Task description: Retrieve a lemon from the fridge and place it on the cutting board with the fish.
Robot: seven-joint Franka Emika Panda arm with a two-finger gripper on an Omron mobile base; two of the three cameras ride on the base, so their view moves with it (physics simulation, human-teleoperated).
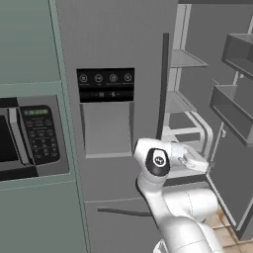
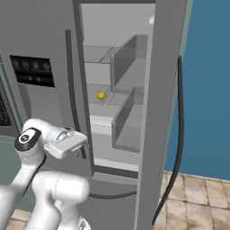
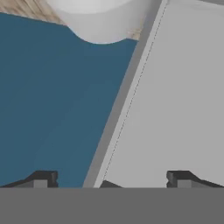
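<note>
The fridge (image 1: 118, 44) stands with its left door shut and its right door (image 2: 161, 90) swung wide. A small yellow lemon (image 2: 101, 95) rests on a middle shelf deep inside. My gripper (image 2: 85, 143) is low at the front of the opening, beside the shut door's dark handle, well below and in front of the lemon. In the hand view the gripper (image 3: 109, 179) is open, its fingertips (image 3: 41, 178) far apart with nothing between them, facing a grey panel edge and a blue wall. The cutting board and the fish are out of view.
A grey microwave (image 1: 29, 136) with a keypad sits left of the fridge. Door bins (image 1: 232, 113) jut from the open door on the right. Beyond that door are a blue wall (image 2: 206, 90) and a tiled floor (image 2: 197, 197).
</note>
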